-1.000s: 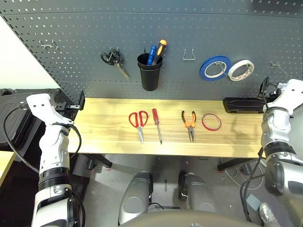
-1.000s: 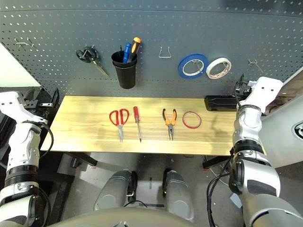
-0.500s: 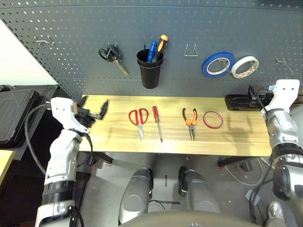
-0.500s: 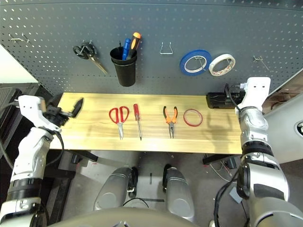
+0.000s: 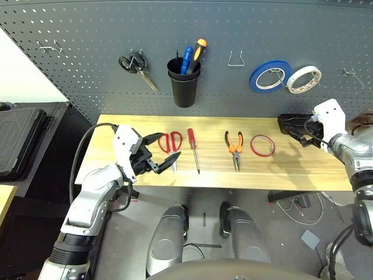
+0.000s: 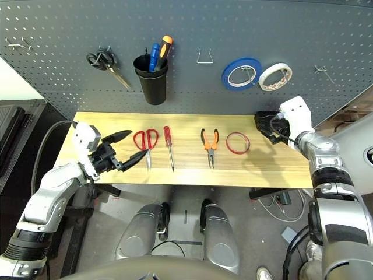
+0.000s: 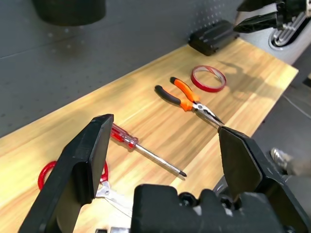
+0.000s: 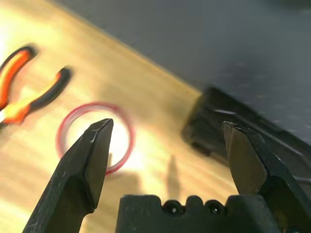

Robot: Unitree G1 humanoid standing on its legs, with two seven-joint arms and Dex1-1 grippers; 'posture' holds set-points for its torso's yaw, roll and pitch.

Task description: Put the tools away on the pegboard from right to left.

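Both matte black two-fingered grippers gape wide and empty: the right gripper (image 6: 265,124) just right of the thin glossy red tape ring (image 5: 261,146) lying flat on the pale grained wooden tabletop (image 5: 291,169), the left gripper (image 5: 162,153) beside the red-handled scissors (image 5: 171,144)

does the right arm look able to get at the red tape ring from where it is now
Probably yes: the right gripper is open, just beside the red tape ring, with bare table between; the pliers lie on the far side.

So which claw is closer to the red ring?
The right claw. It hangs open just to the right of the thin red tape ring, not touching it. The left claw, also open, is far off by the red-handled scissors.
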